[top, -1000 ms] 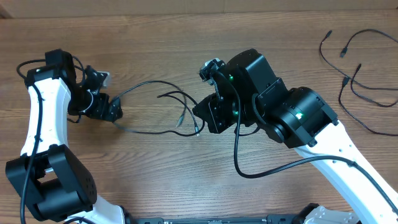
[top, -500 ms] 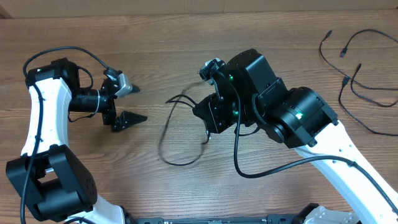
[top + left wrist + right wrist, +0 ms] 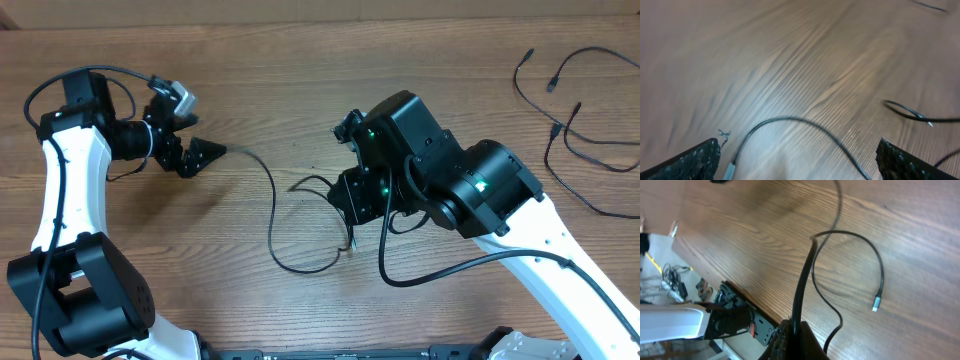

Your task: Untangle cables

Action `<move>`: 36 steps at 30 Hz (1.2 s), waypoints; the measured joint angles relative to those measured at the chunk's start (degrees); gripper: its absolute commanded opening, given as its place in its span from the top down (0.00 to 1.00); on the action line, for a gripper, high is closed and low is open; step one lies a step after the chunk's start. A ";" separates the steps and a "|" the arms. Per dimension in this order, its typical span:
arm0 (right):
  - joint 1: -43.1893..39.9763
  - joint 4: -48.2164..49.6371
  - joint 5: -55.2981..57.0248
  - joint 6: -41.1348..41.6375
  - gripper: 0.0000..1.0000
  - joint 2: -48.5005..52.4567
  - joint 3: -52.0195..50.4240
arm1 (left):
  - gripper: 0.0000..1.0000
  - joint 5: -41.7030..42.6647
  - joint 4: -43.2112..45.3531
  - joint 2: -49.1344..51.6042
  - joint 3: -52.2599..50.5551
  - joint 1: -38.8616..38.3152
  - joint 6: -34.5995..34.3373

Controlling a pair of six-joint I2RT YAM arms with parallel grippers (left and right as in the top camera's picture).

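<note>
**A:** Where was the left hand?

**B:** The left hand (image 3: 203,127) sat toward ten o'clock of the overhead view. Its two fingers were spread wide and held nothing. From its own camera, the black fingers (image 3: 695,161) stood in the lower corners with wood between them.

**A:** And the cable?

**B:** One thin black cable (image 3: 272,220) started just beside the lower finger of that hand. It ran toward four o'clock, dropped in a long bend toward six, looped round and climbed to the right hand (image 3: 352,212). In the left wrist view it arched across the tabletop (image 3: 790,60) between the open fingers. One end lay close by the finger at seven o'clock, but I couldn't tell whether it touched.

**A:** What about the right hand?

**B:** It was near the centre of the overhead view, clamped tight on that same cable. Its camera showed the cord rising straight out of the closed fingers (image 3: 792,339). The cord then curled into an open loop ending in a silver plug (image 3: 875,302), which hung above the wood toward three o'clock.

**A:** Anything else on the tabletop?

**B:** There were loose cables (image 3: 556,128) at two o'clock, well apart from both hands. They lay in crossing curves near the edge.
</note>
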 measured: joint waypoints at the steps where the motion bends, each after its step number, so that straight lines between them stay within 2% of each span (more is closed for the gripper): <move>1: 0.00 -0.42 0.24 0.52 0.96 0.00 0.00 | 0.01 -2.01 0.63 0.00 0.00 0.11 -3.58; 3: -0.02 -1.16 0.44 1.44 0.96 0.00 0.00 | 0.01 -4.87 1.09 0.00 0.00 0.13 -8.63; 6: -0.02 -2.71 1.55 2.12 0.96 0.00 0.00 | 0.00 -6.99 1.07 0.00 0.00 0.11 -12.68; 15: -2.54 -11.50 9.07 2.80 0.96 0.00 -0.04 | 0.00 -9.07 1.09 0.00 0.00 0.11 -16.59; 26: -20.20 -15.50 13.11 2.80 0.96 0.00 -0.04 | 0.00 -9.27 1.09 0.00 0.00 0.11 -16.90; 36: -37.31 -16.55 15.26 -2.32 0.96 0.00 -0.04 | 0.00 -9.27 1.09 0.00 0.00 0.11 -16.90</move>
